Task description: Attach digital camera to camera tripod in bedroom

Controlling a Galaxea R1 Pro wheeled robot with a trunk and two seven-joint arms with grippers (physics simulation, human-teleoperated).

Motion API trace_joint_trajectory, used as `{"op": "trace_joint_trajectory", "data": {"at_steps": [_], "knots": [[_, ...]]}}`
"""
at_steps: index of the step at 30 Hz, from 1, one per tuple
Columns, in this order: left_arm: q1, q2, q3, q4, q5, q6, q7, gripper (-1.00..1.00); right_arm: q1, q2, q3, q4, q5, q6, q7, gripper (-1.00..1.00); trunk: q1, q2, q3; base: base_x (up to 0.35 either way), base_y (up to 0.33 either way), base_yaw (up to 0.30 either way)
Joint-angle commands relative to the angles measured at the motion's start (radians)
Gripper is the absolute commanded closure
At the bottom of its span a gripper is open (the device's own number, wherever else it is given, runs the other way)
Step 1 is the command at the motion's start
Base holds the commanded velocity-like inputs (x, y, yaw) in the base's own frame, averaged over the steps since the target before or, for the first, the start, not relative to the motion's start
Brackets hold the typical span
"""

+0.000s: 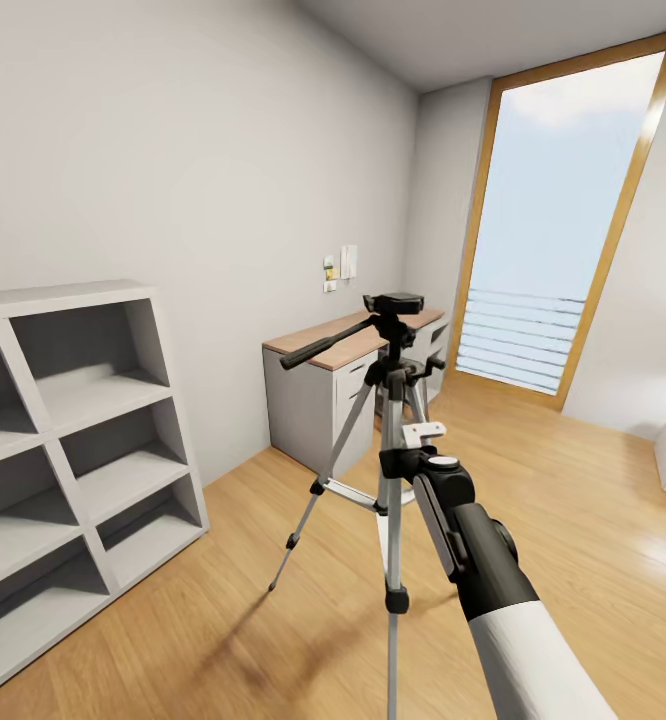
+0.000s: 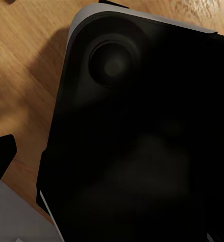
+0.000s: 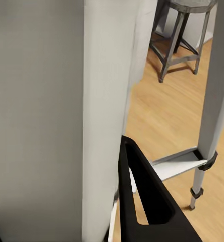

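Ahead of me, on the light wood floor (image 1: 573, 520), stands the camera tripod (image 1: 391, 440), its silver legs spread and its black pan head (image 1: 393, 305) topmost, with the side handle (image 1: 323, 347) pointing toward the grey shelf unit (image 1: 73, 450). My right arm (image 1: 493, 570) reaches up in front of the tripod; the right gripper (image 1: 421, 437) sits right against the upper part of the front leg below the head. From the head view I cannot tell how wide its fingers stand or whether they clasp the leg. My right wrist view shows one black finger (image 3: 147, 196) close beside a pale tripod leg (image 3: 102, 116), contact not resolvable. Digital camera: not identified with certainty. Left wrist view: dark rounded robot body (image 2: 142, 131) over wood floor. Behind the tripod, a wood-topped cabinet (image 1: 323, 390) stands along the wall, with a tall window (image 1: 563, 220) beyond.
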Motion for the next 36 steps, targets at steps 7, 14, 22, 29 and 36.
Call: {"op": "trace_joint_trajectory", "data": {"at_steps": [7,14,22,29,36], "knots": [[0.0,0.0,0.005,-0.001,0.001,-0.002,0.0,-1.0,-0.001,-0.001,0.001,-0.007,0.005,0.002,-0.003,1.0,0.0,-0.001,-0.001,0.0,0.0,0.0],[0.0,0.0,0.006,-0.001,0.001,-0.002,0.0,-1.0,-0.001,-0.004,-0.034,-0.164,0.012,-0.008,-0.004,1.0,0.0,-0.001,-0.001,0.0,0.0,0.0],[0.0,0.0,0.006,-0.001,0.001,-0.002,0.0,-1.0,-0.001,-0.008,-0.06,-0.187,0.014,-0.013,-0.009,1.0,0.0,-0.001,-0.001,0.0,0.0,0.0],[0.001,0.0,0.005,-0.001,0.001,-0.002,0.0,-1.0,-0.001,-0.01,-0.068,-0.208,0.016,-0.011,-0.011,1.0,0.0,-0.001,-0.001,0.0,0.0,0.0],[0.0,0.0,0.005,-0.001,0.001,-0.002,0.0,-1.0,-0.001,-0.012,-0.058,-0.211,0.059,0.017,-0.041,1.0,0.0,-0.001,-0.001,0.0,0.0,0.0]]}}
